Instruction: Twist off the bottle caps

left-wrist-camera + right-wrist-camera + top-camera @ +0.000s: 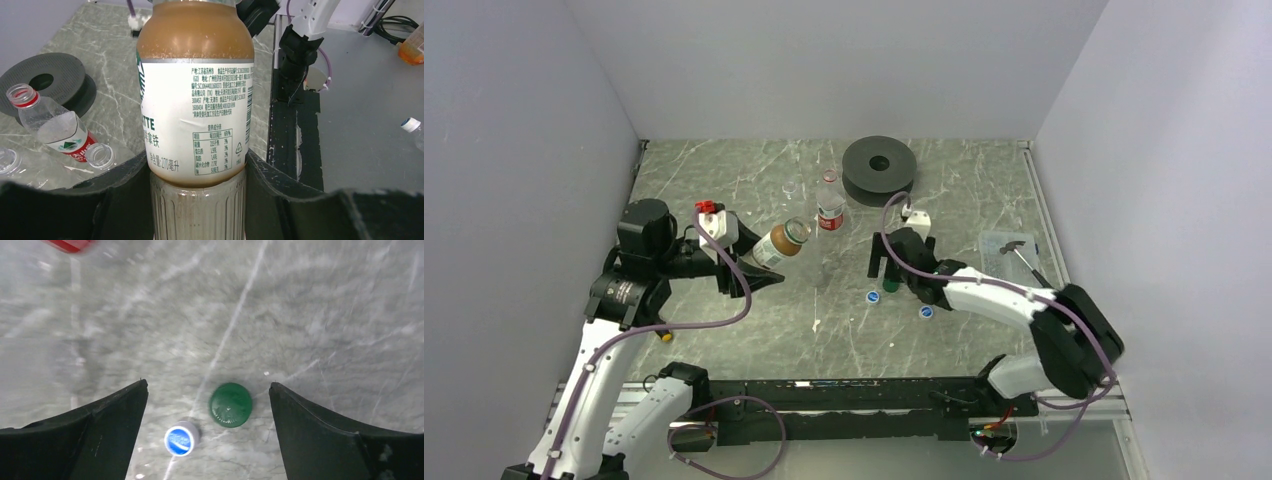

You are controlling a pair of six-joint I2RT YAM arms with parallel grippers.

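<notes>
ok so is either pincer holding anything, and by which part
The left pincer grips the amber-brown bottle by its ribbed lower body, near the base. The right pincer is open and holds nothing, above a green cap.

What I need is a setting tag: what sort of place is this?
Likely a robot lab cell: plain grey walls box in a marbled table, with a left arm and right arm bolted at its near edge.

On your grey marbled table (pixel 724 175), a thick black disc (pixel 879 166) with a round centre hole lies flat by the far edge, a little right of the middle. Near the right edge you will see a small hammer (pixel 1027 258) lying across a clear plastic packet (pixel 994 245). Pale walls (pixel 824 60) stand round three sides.
</notes>
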